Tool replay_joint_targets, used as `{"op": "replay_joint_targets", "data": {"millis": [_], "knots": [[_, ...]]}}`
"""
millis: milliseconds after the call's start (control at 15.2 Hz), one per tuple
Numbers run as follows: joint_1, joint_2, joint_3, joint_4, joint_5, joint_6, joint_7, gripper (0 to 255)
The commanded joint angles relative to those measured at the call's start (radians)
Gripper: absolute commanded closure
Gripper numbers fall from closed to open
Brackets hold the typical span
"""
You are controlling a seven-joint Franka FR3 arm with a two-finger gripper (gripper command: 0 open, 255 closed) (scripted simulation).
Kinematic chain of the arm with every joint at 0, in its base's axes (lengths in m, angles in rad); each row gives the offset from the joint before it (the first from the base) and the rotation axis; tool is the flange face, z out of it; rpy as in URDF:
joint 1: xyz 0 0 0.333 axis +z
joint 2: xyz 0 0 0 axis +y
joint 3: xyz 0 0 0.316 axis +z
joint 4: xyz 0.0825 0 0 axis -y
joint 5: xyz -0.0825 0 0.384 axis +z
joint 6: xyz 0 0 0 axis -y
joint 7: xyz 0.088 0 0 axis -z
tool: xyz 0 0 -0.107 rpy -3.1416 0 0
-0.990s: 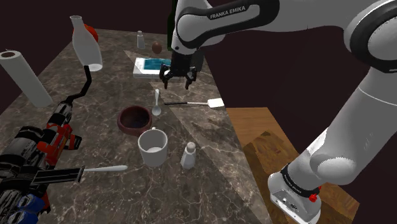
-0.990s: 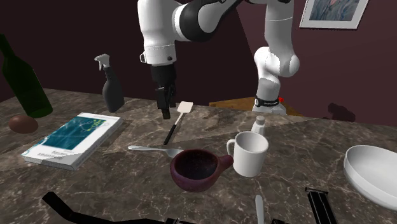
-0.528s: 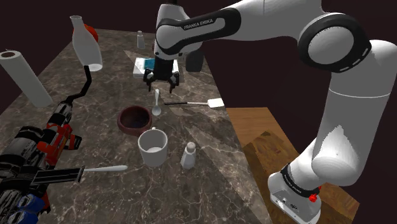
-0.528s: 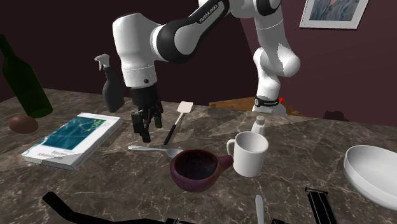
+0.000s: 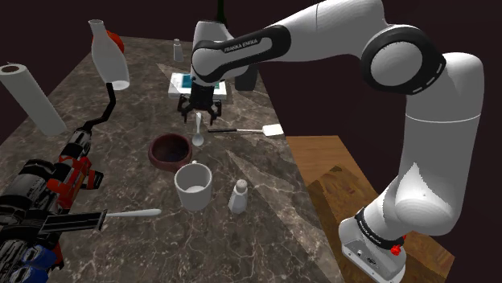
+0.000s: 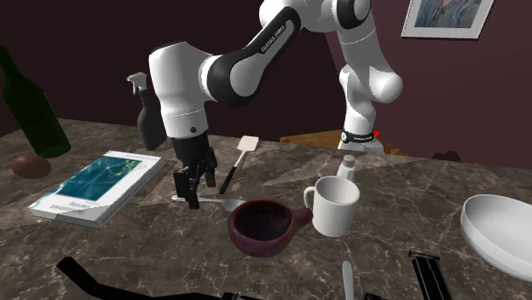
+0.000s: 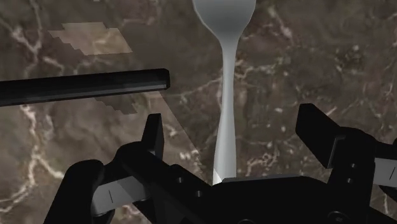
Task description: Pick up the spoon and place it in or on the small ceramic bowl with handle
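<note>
You have the spoon (image 7: 226,121) lined up in the gripper (image 7: 232,122) — its pale grey handle runs straight out from the hand between the two black fingers (image 7: 153,135), and its bowl lies at the far end, partly cut off by the frame's edge. The fingers stand wide apart, with dark surface showing on both sides of the handle, so neither touches it. Off to one side a black bar (image 7: 83,86) lies crosswise to the spoon — its end stops short of the handle. Underneath is a dark brown marble surface (image 7: 305,57) with pale veins and a tan patch (image 7: 95,38).
</note>
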Motion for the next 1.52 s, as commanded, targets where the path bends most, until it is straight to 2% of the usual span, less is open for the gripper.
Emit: {"op": "replay_joint_targets", "data": {"millis": [0,462,528,1122,1452], "knots": [[0.001,0.005,0.000,-0.004,-0.001,0.009,0.000,0],[0.001,0.005,0.000,-0.004,-0.001,0.009,0.000,0],[0.001,0.005,0.000,-0.004,-0.001,0.009,0.000,255],[0.001,0.005,0.000,-0.004,-0.001,0.009,0.000,255],[-0.001,-0.023,0.002,0.022,0.002,-0.044,0.007,255]]}}
